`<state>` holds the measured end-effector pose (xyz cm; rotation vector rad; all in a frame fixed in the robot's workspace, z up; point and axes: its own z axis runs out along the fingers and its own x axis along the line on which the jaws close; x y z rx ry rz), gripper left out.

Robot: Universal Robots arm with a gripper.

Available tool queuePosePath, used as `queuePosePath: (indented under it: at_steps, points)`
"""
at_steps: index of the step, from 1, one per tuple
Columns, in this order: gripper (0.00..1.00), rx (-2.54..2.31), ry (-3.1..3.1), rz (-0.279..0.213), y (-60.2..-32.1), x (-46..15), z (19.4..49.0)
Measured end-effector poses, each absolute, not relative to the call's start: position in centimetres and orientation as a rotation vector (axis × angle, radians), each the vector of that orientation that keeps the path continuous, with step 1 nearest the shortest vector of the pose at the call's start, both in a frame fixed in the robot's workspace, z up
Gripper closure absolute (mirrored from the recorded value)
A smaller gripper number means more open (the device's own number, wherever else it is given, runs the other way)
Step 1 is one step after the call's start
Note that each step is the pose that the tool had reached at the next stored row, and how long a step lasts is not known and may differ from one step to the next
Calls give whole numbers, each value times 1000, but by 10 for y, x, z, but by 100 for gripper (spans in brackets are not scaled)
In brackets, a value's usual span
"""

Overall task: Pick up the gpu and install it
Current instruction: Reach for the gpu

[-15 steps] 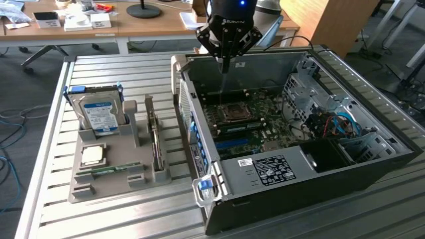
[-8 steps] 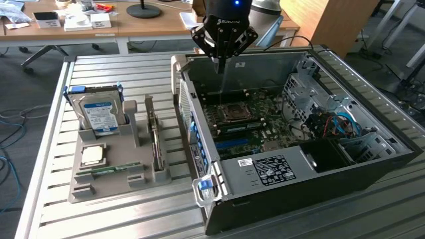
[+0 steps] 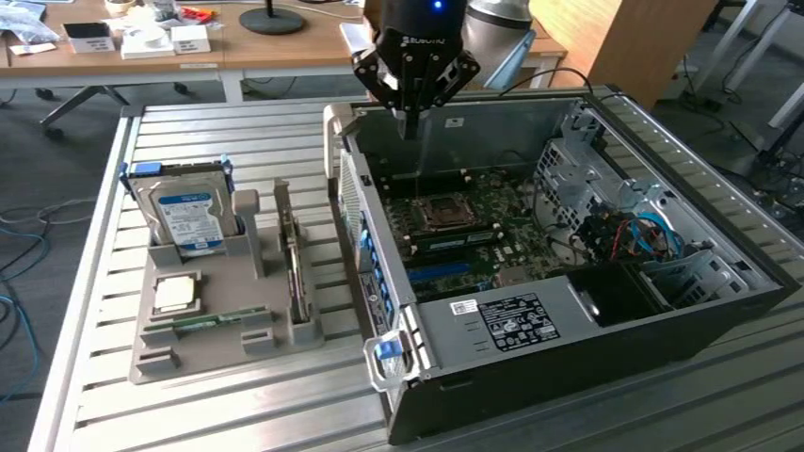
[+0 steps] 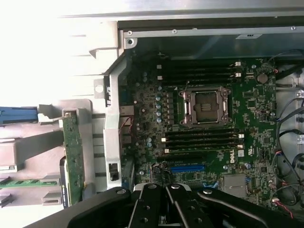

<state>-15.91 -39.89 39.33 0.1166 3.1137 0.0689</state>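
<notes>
The gpu (image 3: 293, 252) stands on edge in a slot of the grey holder tray (image 3: 201, 356), on the exterior view's left of the open computer case (image 3: 590, 311). In the wrist view the gpu (image 4: 72, 154) shows as a narrow green card edge beside the case wall. My gripper (image 3: 409, 127) hangs over the back of the case, above the motherboard (image 3: 472, 240), well apart from the gpu. Its fingers (image 4: 178, 197) are shut together with nothing between them.
In the holder tray also sit a silver hard drive (image 3: 188, 218) with a blue label, a CPU (image 3: 176, 292) and a green memory stick (image 3: 207, 323). The motherboard's CPU socket (image 4: 204, 107) and a blue slot (image 4: 187, 167) lie below the gripper. Cables (image 3: 635, 235) bunch at the case's right end.
</notes>
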Motion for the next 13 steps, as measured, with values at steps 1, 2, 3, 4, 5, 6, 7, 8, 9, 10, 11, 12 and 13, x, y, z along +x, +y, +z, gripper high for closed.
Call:
queuePosePath:
  at_steps: [1, 2, 3, 4, 5, 6, 7, 8, 9, 10, 11, 12, 13]
  points:
    - [89, 117, 3114, 69, -399, -160, 393]
    - [89, 117, 3114, 69, -399, -162, 393]
    - [89, 117, 3114, 69, -399, -163, 393]
    - [89, 117, 3114, 69, -399, -165, 393]
    - [89, 117, 3114, 69, -399, -166, 393]
    - [89, 117, 3114, 69, -399, -167, 393]
    - [89, 117, 3114, 69, -399, -169, 393]
    - [89, 117, 3114, 69, -399, -170, 393]
    - [89, 117, 3114, 69, -399, -172, 393]
    - [89, 117, 3114, 69, -399, -173, 393]
    - [89, 117, 3114, 69, -399, -174, 393]
    - [89, 117, 3114, 69, -399, -176, 393]
    - [89, 117, 3114, 69, -399, -177, 393]
